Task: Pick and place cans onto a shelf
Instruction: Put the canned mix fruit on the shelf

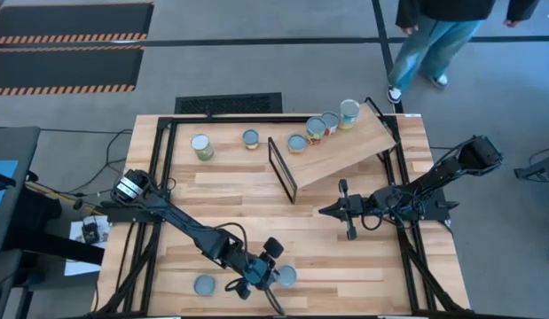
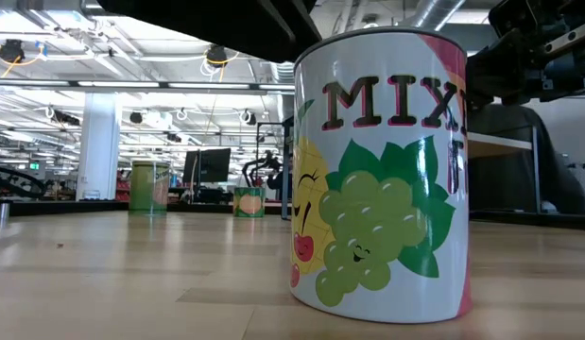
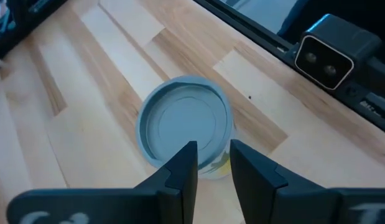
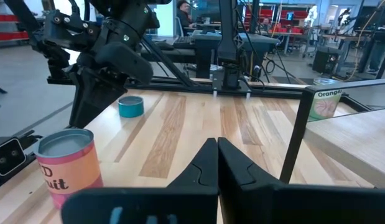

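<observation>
High view: my left claw (image 1: 272,273) hovers over mixed-fruit can (image 1: 286,276), near desk (image 1: 345,266) edge, fingers narrowly parted, gripping nothing | right claw (image 1: 328,211) clenched, empty, beside shelf (image 1: 345,146).

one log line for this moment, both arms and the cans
left end effector: above can near table's front edge, not gripping | right end effector: shut, empty, mid-table | shelf: four cans on it

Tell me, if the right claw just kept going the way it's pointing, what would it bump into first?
Probably nothing on the table: the right claw, shut, points across bare boards, between the pink can and the shelf frame. The rail at the table's edge comes first, though depth is hard to judge.
</observation>
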